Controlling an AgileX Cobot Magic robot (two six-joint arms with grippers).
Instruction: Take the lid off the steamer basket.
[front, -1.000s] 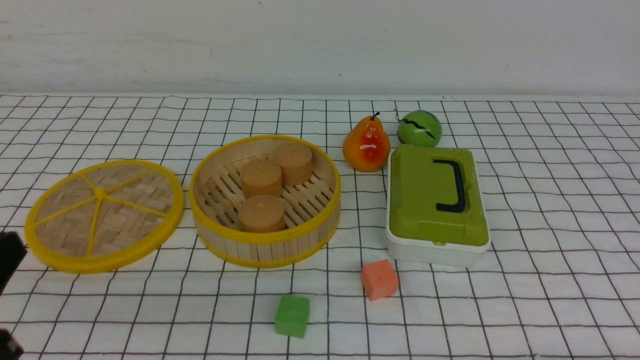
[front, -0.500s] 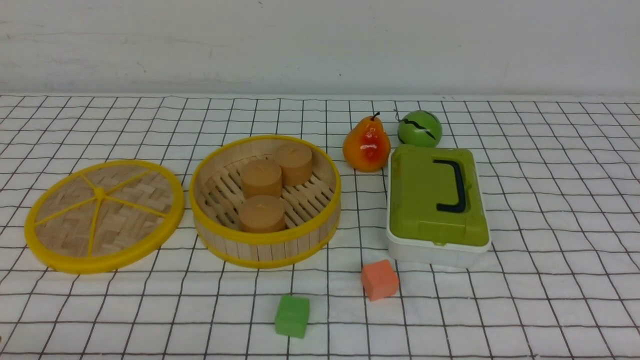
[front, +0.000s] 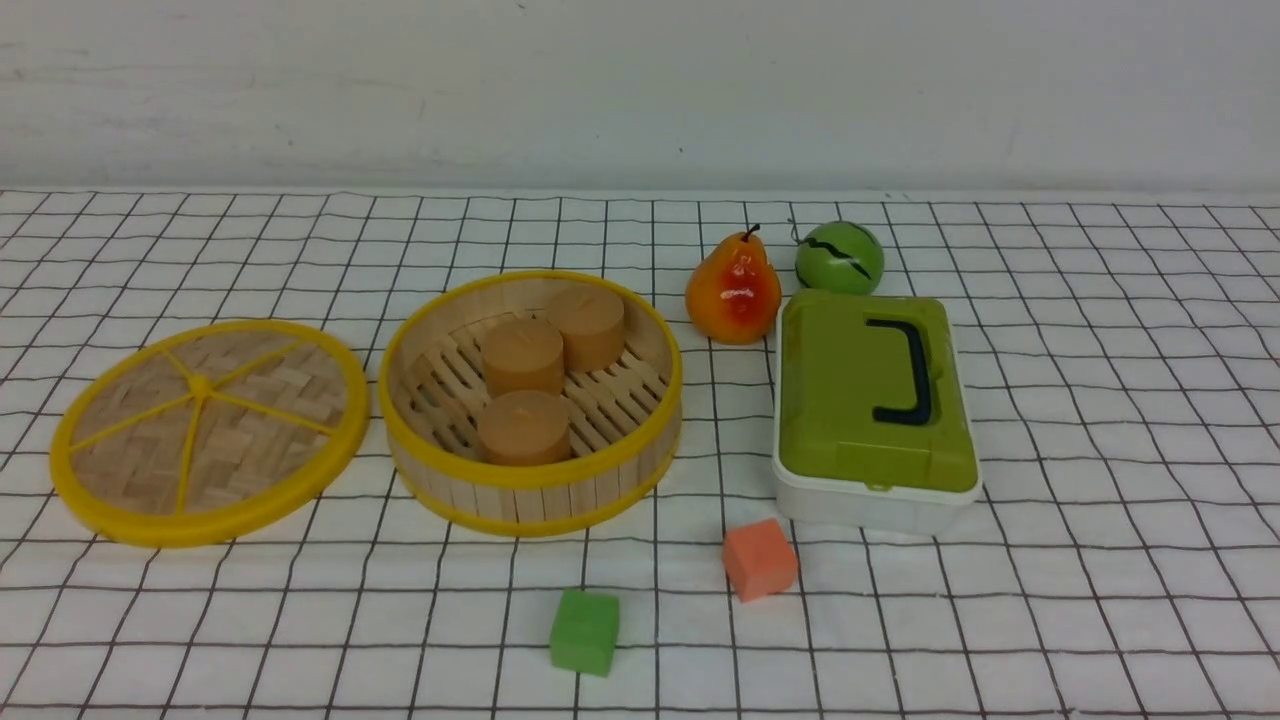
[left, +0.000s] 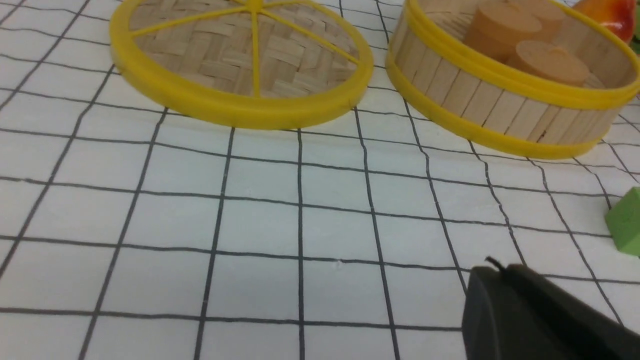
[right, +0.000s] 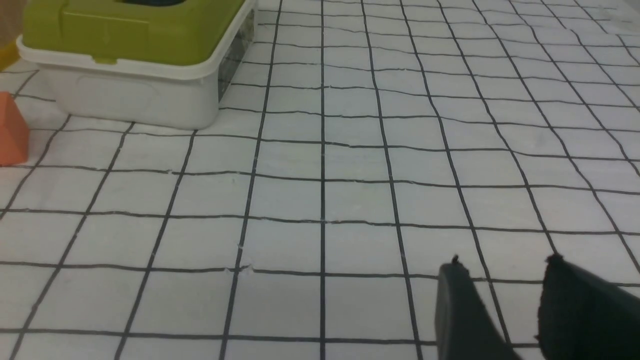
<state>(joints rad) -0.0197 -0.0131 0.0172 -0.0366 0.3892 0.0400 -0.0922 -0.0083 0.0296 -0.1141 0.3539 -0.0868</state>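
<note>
Right wrist view: right gripper (right: 500, 272) hovers low, fingers slightly apart, empty; left gripper (left: 505, 305), closed, empty.

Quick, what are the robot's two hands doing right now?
Left gripper: closed, holding nothing; only one dark piece shows.
Right gripper: open, holding nothing.

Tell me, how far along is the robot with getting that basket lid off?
Looks finished. The lid lies flat on the cloth beside the basket, which stands open with three round blocks inside. The left gripper and right gripper hold nothing; nothing seems left.
</note>
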